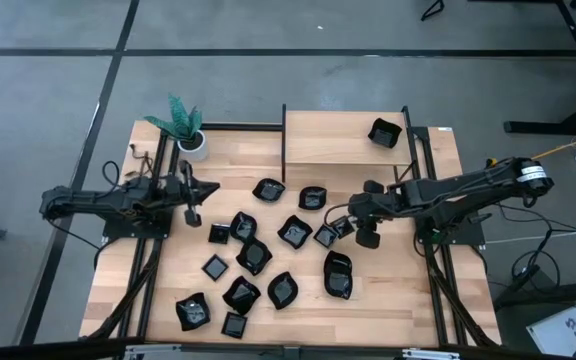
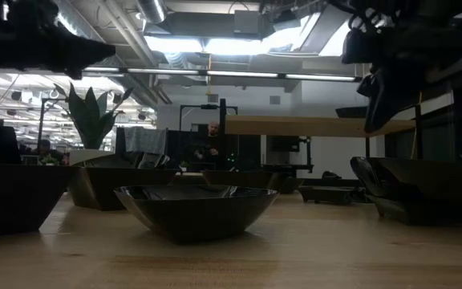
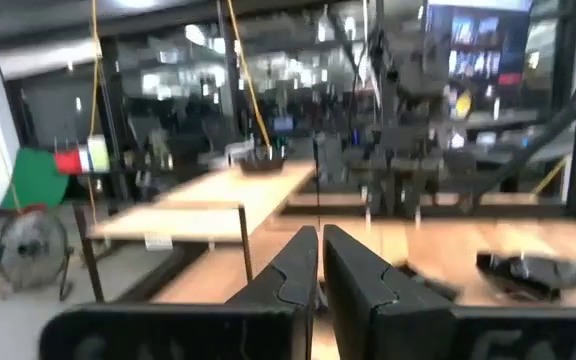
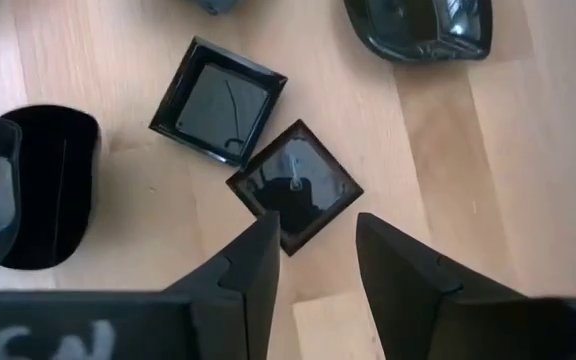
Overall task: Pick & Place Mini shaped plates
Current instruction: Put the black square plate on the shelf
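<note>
Several glossy black mini shaped plates lie scattered over the middle of the wooden table, among them a leaf-like plate (image 1: 337, 273) and a rounded plate (image 2: 195, 209). One more plate (image 1: 384, 132) sits on the raised shelf. My right gripper (image 4: 318, 235) is open and points steeply down over two small square plates; its fingers stand on either side of the near corner of one square plate (image 4: 296, 188), and the other square plate (image 4: 218, 100) lies just beyond. I cannot see any touch. My left gripper (image 3: 320, 250) is shut and held level at the table's left (image 1: 211, 186), holding nothing.
A white pot with a green plant (image 1: 183, 125) stands at the far left corner. The raised wooden shelf (image 1: 343, 135) on a dark frame runs along the far edge. A larger black dish (image 4: 423, 25) and a dark cup-like plate (image 4: 53, 185) lie close to the right gripper.
</note>
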Robot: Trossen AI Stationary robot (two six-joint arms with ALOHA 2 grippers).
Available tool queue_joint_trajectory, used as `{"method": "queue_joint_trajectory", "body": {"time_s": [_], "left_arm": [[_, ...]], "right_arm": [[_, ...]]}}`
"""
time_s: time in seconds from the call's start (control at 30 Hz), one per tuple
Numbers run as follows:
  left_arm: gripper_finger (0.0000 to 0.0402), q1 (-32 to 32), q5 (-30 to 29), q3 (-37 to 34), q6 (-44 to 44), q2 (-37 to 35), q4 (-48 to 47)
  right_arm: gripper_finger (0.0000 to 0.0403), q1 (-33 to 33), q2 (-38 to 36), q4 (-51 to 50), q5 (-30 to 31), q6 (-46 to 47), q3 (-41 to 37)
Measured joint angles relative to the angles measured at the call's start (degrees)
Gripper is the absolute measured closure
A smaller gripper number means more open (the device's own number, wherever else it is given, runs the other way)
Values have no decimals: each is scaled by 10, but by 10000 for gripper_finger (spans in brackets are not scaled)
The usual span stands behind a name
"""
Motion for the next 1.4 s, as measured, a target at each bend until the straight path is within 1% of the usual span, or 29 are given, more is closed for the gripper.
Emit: {"method": "queue_joint_trajectory", "body": {"time_s": [0.1,0.2,0.43,0.5,0.57,0.77,1.03,1.2,1.3,1.4], "left_arm": [[380,0,-1,17,-22,57,-6],[377,0,-1,49,-41,126,-17],[373,0,30,129,-66,305,-28],[374,0,30,149,-69,346,-28],[374,0,30,170,-70,382,-24],[375,-9,30,226,-71,470,-23],[375,-29,23,301,-56,590,-23],[375,-30,13,339,-51,649,-22],[375,-30,-5,350,-44,684,0],[375,-30,-13,350,-33,720,47]], "right_arm": [[269,3,1,-2,-20,20,-15],[269,10,1,3,-29,38,-25],[269,31,1,54,-29,42,-59],[269,36,1,70,-28,42,-70],[269,39,1,82,-14,38,-83],[269,43,2,120,15,23,-111],[269,43,2,155,16,27,-133],[269,43,2,157,17,25,-133],[269,43,2,157,17,25,-133],[269,43,2,157,17,26,-133]]}}
